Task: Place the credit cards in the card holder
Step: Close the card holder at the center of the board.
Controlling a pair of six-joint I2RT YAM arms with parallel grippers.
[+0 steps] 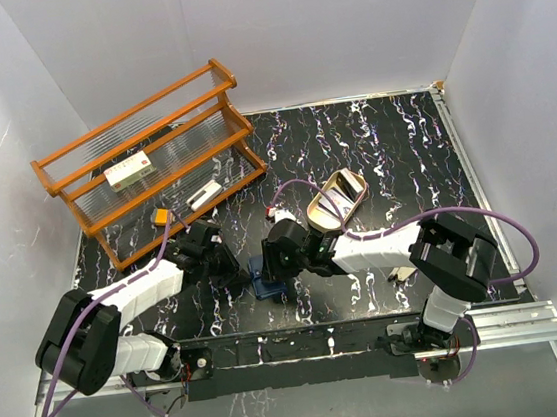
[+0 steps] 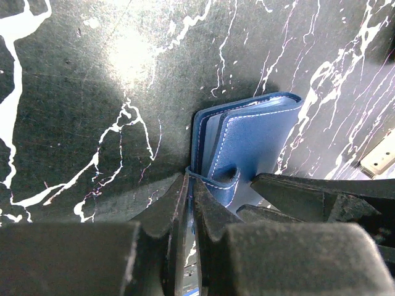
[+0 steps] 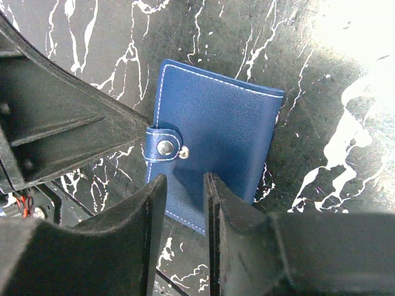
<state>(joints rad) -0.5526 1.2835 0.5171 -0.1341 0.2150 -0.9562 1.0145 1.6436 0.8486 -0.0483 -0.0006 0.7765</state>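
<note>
White walls (image 1: 338, 21) box in the left, far and right sides, so I have little room to swing wide. The surface (image 1: 392, 145) is black with white veining and shows bright glare, so I judge it slick: a thin card would be hard to lift off it flat.

A wooden rack (image 1: 151, 152) fills the far left, and an oval tray (image 1: 356, 181) sits right of centre, well apart from my work.

The holder (image 3: 216, 129) is near the middle of the surface, between my two arms. It looks light and soft, with stitched leather-like covers that should flex and slide if I push them. I'd hold it by a cover edge, not across its face.

My left tool (image 2: 190, 188) is pinched almost fully closed on the holder's edge beside the strap (image 3: 173, 137). My right tool (image 3: 182, 185) is a narrow way open over the near edge, gripping nothing. The strap is unfastened, its snap (image 3: 165, 147) cap beside the bare stud.

What I take for a card (image 1: 403, 274), small and pale, lies right of the holder by my right arm.
</note>
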